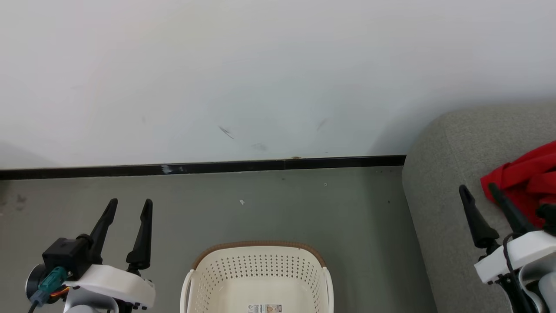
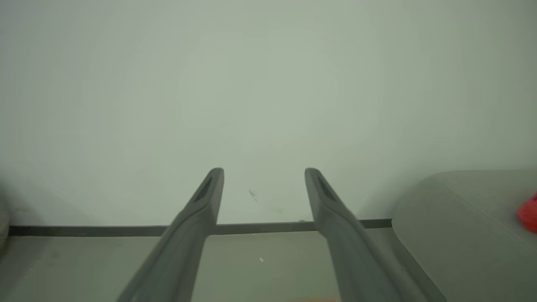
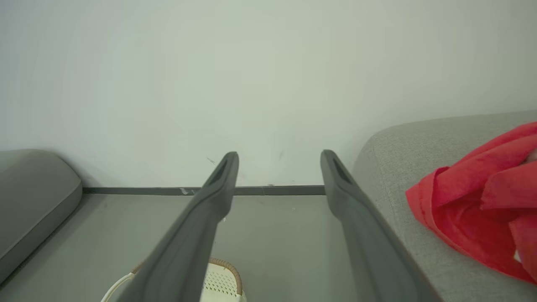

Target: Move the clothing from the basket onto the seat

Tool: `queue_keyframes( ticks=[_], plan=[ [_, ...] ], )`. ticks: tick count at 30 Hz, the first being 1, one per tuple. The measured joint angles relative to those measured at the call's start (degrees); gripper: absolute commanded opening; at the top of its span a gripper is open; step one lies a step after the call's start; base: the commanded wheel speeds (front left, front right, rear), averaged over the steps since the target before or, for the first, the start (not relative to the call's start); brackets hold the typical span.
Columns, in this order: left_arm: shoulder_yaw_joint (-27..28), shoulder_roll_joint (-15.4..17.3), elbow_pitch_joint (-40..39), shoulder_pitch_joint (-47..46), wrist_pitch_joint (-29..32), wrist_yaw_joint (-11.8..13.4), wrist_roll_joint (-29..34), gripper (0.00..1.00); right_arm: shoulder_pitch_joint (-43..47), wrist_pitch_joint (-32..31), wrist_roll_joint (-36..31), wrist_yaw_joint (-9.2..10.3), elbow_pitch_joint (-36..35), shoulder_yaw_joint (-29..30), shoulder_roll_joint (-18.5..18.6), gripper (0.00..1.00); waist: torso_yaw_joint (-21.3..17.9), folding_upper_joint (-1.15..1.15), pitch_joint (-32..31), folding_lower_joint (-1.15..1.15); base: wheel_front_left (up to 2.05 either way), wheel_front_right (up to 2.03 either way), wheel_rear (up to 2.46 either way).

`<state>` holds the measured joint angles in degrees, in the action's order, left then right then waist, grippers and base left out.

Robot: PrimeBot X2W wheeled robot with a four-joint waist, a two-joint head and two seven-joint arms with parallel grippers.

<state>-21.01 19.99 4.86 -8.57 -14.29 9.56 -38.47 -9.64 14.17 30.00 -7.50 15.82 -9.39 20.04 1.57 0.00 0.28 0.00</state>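
The clothing (image 1: 527,178) lies bunched on the seat (image 1: 438,174), near its rounded end edge; the basket (image 1: 260,245) looks bare in the part that shows. The left hand (image 1: 130,202) and right hand (image 1: 477,188) stand spread and empty. The right hand, just beside the fabric, could snag it and drag it off.

Grey floor (image 1: 304,204) runs ahead of my fingertips up to the wall skirting. The basket (image 1: 260,265) sits on it, between my left gripper (image 1: 131,202) and right gripper (image 1: 477,188), lower than both sets of tips. The seat (image 1: 438,174) stands on the floor on the right gripper's side. The clothing (image 1: 530,178) lies bunched on the seat, just right of that gripper's fingers.
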Motion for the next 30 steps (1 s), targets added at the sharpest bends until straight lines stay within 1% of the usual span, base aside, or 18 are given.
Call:
queue_keyframes(
  ticks=[2, 5, 11, 21, 26, 30],
  plan=[
    [0.62, -0.01, 0.21, 0.69, 0.0, 0.89, 1.07, 1.0, 1.03, 0.01, -1.15, 0.0, -0.58, 0.68, -1.12, 1.0, 0.35, 0.0, -0.01, 0.0, 0.0, 0.0, 0.0],
    [1.32, -0.15, 0.26, 1.43, 0.0, 1.14, 2.68, 1.0, 2.36, 0.02, -2.3, 0.0, -2.58, 2.27, -2.99, 1.0, 0.79, 0.0, 0.04, 0.0, 0.0, 0.0, 0.0],
    [2.75, -1.43, 0.27, 2.57, 0.0, 1.46, 4.16, 1.0, 2.92, 0.02, -5.54, 0.0, -6.57, 2.59, -6.01, 1.0, 1.2, 0.0, 0.47, 0.0, 0.0, 0.0, 0.0],
    [5.68, -4.03, -0.14, 3.43, 0.0, 1.37, 5.54, 1.0, 7.34, 0.02, -9.56, 0.0, -9.78, 3.55, -9.14, 1.0, 1.48, 0.0, 0.71, 0.0, 0.0, 0.0, 0.0],
    [6.02, -5.1, 0.3, 4.88, 0.0, -0.13, 5.28, 1.0, 8.59, 0.02, -11.47, 0.0, -11.18, 4.05, -10.07, 1.0, 1.54, 0.0, 0.68, 0.0, 0.0, 0.0, 0.0],
    [6.49, -5.37, 0.68, 5.3, 0.0, -0.73, 5.41, 1.0, 9.5, 0.02, -12.02, 0.0, -11.63, 4.23, -10.92, 1.0, 1.56, 0.0, 0.62, 0.0, 0.0, 0.0, 0.0]
  ],
)
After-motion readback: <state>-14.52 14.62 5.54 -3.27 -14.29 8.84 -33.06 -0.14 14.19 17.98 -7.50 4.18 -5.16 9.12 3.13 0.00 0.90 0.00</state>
